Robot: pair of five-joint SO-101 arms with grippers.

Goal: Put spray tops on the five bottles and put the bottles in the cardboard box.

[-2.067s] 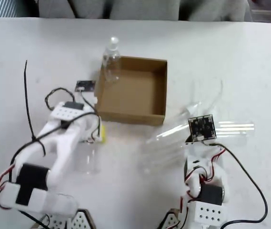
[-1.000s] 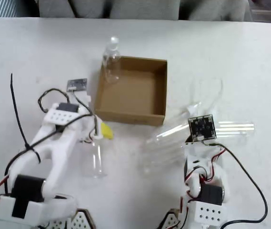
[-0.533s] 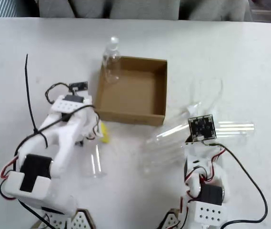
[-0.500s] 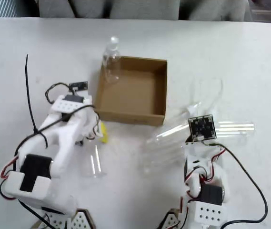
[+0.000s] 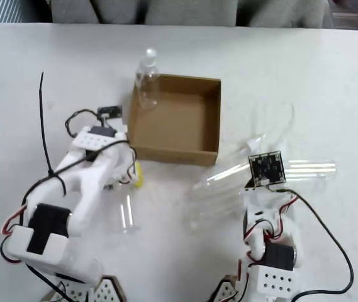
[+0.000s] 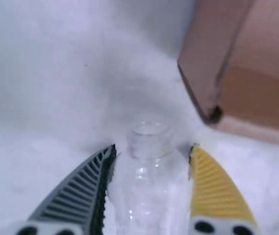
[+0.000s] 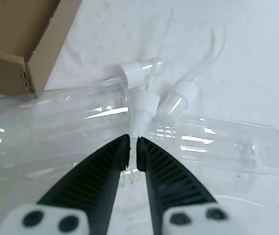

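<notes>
Left wrist view: my left gripper (image 6: pixel 151 148) pinches an uncapped bottle (image 6: pixel 146 191) between its grey and yellow fingers, with the bottle's neck towards the near corner of the cardboard box (image 6: pixel 237 83). My right gripper (image 7: pixel 133 140) holds its fingers pressed nearly together over loose spray tops (image 7: pixel 144 105) and lying bottles (image 7: pixel 56 120).

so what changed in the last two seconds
The left hand, gripping the open bottle, swung away from the cardboard box and back beside it, shifting the bottle slightly. The right hand, shut on a spray top, the loose bottles and the capped bottle stayed put.
</notes>
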